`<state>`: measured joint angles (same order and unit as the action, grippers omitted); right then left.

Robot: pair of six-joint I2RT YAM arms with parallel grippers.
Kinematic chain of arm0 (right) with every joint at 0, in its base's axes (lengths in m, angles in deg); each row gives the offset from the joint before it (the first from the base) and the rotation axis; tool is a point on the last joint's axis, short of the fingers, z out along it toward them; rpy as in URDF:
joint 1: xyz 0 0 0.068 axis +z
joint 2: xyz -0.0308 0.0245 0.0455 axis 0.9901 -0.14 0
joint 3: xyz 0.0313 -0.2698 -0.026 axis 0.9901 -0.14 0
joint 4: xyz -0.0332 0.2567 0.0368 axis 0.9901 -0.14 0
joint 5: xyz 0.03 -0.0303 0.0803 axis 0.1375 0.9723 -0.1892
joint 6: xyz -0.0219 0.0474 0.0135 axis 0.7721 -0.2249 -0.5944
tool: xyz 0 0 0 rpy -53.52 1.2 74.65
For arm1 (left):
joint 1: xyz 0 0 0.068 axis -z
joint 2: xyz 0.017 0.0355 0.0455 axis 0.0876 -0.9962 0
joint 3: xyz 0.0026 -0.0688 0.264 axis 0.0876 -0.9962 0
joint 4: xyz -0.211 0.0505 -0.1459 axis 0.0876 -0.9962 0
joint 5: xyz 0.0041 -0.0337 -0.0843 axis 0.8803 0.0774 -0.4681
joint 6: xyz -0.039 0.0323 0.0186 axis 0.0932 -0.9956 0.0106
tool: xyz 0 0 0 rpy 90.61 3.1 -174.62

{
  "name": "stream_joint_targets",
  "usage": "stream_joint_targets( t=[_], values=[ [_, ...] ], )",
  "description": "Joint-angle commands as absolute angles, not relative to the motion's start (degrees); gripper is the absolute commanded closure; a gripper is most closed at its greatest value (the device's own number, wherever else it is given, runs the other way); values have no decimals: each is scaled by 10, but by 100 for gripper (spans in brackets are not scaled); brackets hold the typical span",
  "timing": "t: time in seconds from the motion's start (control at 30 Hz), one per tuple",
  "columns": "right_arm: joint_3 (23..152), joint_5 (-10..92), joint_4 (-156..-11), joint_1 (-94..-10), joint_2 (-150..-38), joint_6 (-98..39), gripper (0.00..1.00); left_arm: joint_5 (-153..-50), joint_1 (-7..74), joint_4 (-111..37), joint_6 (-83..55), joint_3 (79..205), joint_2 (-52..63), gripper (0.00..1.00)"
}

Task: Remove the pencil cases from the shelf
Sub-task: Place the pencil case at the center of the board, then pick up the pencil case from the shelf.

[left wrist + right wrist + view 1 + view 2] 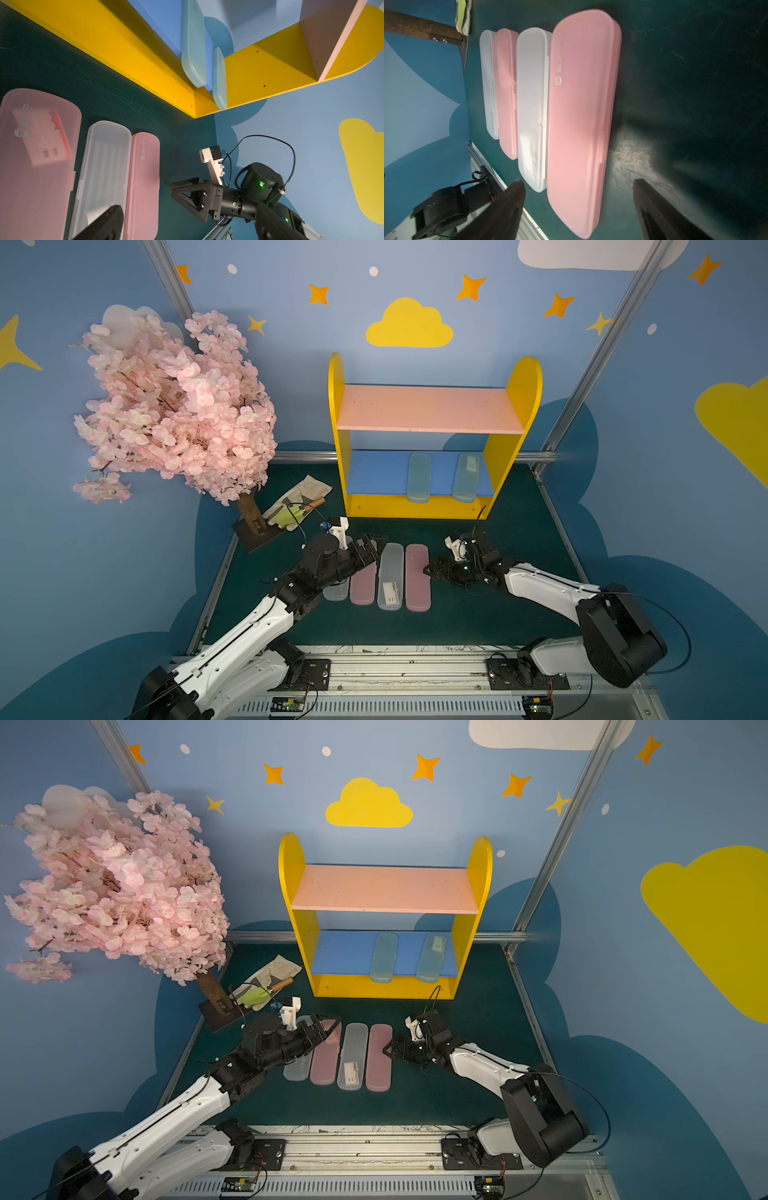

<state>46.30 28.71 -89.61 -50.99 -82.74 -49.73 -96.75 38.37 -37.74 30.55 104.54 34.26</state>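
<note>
Pink case (583, 104) sits untouched between the right hand's (577, 184) wide fingers, plain only from its wrist.

I see a face logo and Chinese characters on a pink pencil case (143, 187), likewise on a printed card (41, 137), unreadable.

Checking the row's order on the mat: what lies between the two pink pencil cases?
A clear-white pencil case, lying lengthwise alongside both pink cases; both top views show it.

The left gripper (376, 546) and right gripper (428, 570) hover, jaws spread.
</note>
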Motion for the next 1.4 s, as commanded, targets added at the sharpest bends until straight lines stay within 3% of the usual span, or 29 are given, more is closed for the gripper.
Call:
stream_joint_targets(
  t=[0.0, 0.27, 0.37, 0.8, 1.17, 1.37],
  values=[
    [474, 333, -957, -509, -773, -452, 3, -958, 385, -335, 329, 1072, 304, 0],
    [439, 425, -983, -511, -631, -408, 1, -940, 387, -234, 363, 1116, 170, 1],
    [407, 482, -970, -511, -577, -454, 1, -930, 389, -213, 362, 1146, 122, 1],
    [320, 544, -958, -513, -361, -411, 1, -914, 390, -132, 379, 1274, -92, 3],
    [311, 545, -982, -514, -316, -412, 1, -887, 378, -114, 370, 1351, -187, 6],
    [311, 545, -983, -515, -313, -415, 2, -917, 362, -111, 382, 1388, -231, 15]
  ],
)
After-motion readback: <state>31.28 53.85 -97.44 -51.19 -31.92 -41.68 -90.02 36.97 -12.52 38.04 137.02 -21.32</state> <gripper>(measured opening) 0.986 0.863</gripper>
